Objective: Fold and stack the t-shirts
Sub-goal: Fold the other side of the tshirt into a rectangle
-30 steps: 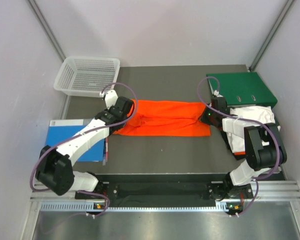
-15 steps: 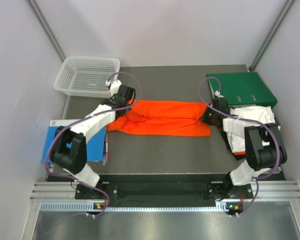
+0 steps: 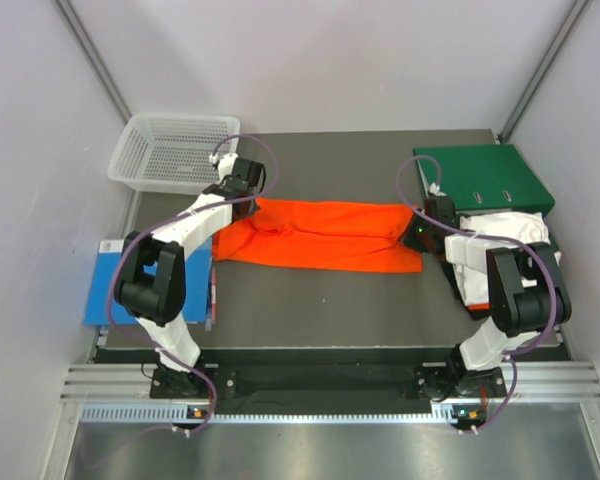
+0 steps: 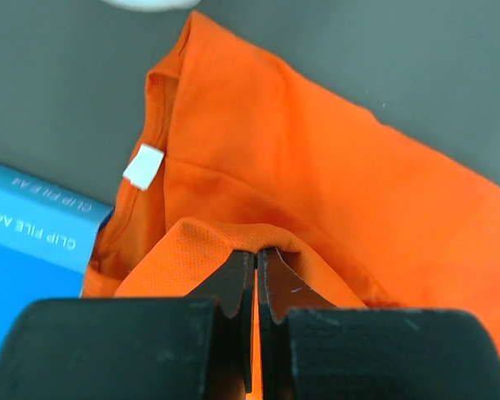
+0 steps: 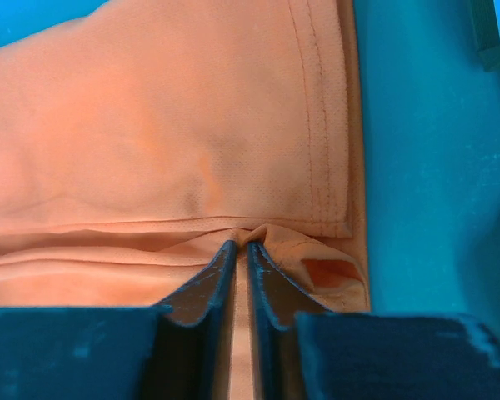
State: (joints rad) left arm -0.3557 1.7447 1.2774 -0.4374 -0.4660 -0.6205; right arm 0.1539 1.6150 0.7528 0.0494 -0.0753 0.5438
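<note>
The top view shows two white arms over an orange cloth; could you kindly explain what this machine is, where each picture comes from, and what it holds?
This is a robot with two arms bolted at the near edge of the table, each ending in a two-fingered hand. The top view looks down from above and behind. The other two pictures come from a camera on each wrist, looking along the fingers. An orange shirt lies stretched across the table. The left hand pinches its collar end, the right hand its hemmed end. Around it are a basket, a green binder, a blue clip file and a white cloth.
</note>
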